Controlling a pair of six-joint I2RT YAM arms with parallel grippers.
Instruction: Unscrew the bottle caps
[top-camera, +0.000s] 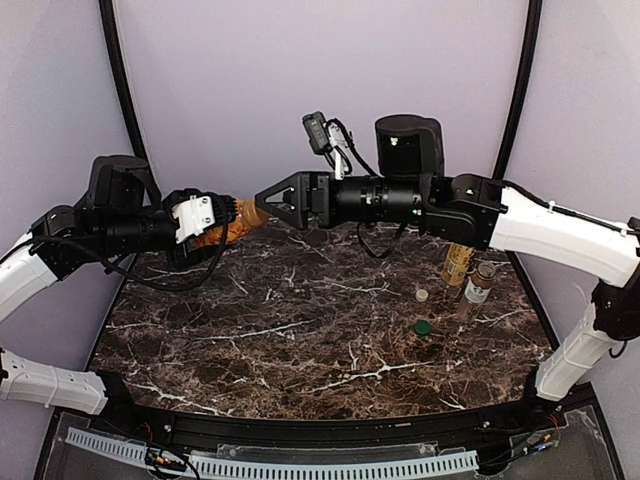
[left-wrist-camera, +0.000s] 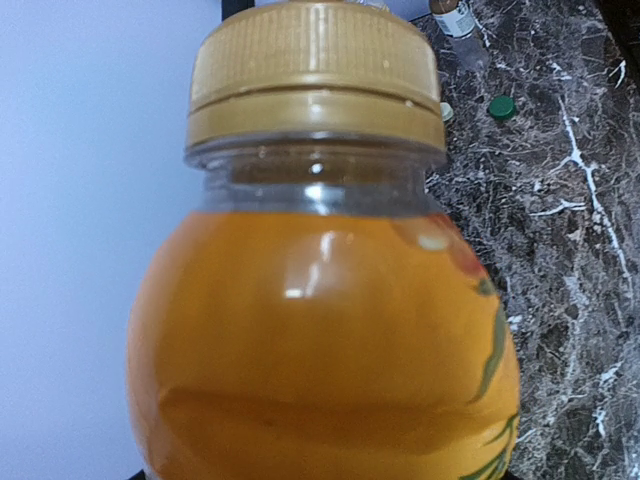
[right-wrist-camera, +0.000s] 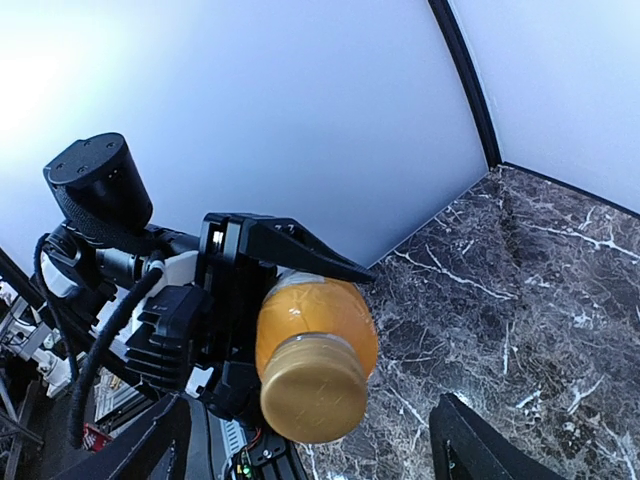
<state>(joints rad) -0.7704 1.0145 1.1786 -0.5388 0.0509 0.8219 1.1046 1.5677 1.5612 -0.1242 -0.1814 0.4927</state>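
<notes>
- Left gripper (top-camera: 226, 222): closed around the belly of the short, squat orange plastic bottle (left-wrist-camera: 320, 340), held sideways above the dark marble worktop (top-camera: 300, 340).
- Gold-orange ribbed screw cap (left-wrist-camera: 315, 75): seated on the bottle neck, facing the right gripper (top-camera: 268, 203).
- Right gripper: fingers spread wide either side of the cap, holding nothing.
- Cream-white cap (top-camera: 422, 295) and dark green cap (top-camera: 423, 327): loose on the worktop, below the right gripper's arm.

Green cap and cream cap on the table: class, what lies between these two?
Nothing lies there. Only a bare strip of the dark marble table separates the green cap from the cream cap. This shows in the top external view.
</notes>
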